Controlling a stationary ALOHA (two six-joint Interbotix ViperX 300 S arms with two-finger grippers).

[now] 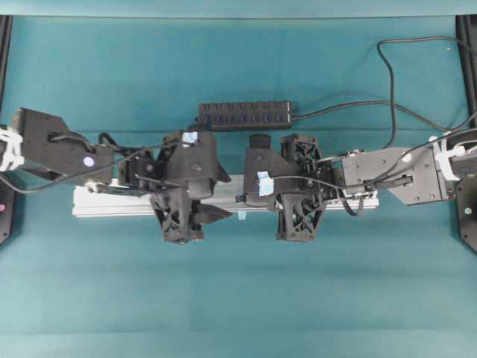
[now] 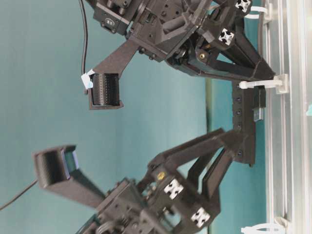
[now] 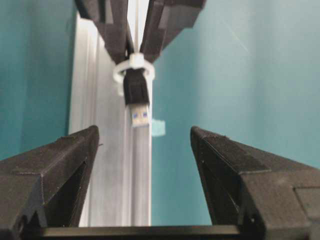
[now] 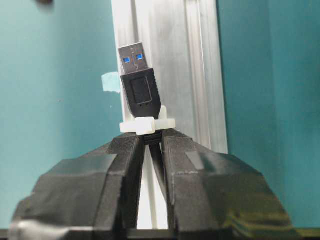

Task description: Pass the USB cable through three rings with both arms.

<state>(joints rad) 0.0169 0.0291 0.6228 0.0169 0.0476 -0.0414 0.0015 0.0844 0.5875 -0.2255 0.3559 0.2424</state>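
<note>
Surface: a teal table top fills every view.
Rail: a long silver aluminium rail lies left to right across the middle of the overhead view, under both arms.
Middle ring: a small whitish translucent plastic loop stands upright on the rail; in the right wrist view it sits just beyond the closed fingertips, and in the left wrist view it shows at.
Other rings: in the table-level view two more whitish loops stand on the rail, one near the top edge and one at the bottom, well apart from the middle one.
USB cable: its small black rectangular plug with a silver, blue-tongued end pokes through the middle ring, pointing towards the left arm; the thin black cord runs back between the right fingers.
Right gripper: pinched narrow on the cord just behind the ring, fingertips almost touching the loop.
Left gripper: spread wide, holding nothing; the plug tip lies between its two black wedge fingers but a little beyond them, apart from both.
Tape tab: a small pale blue tab sits on the table just beside the rail.
Hub: a long black multi-port strip lies on the far side of the rail.
</note>
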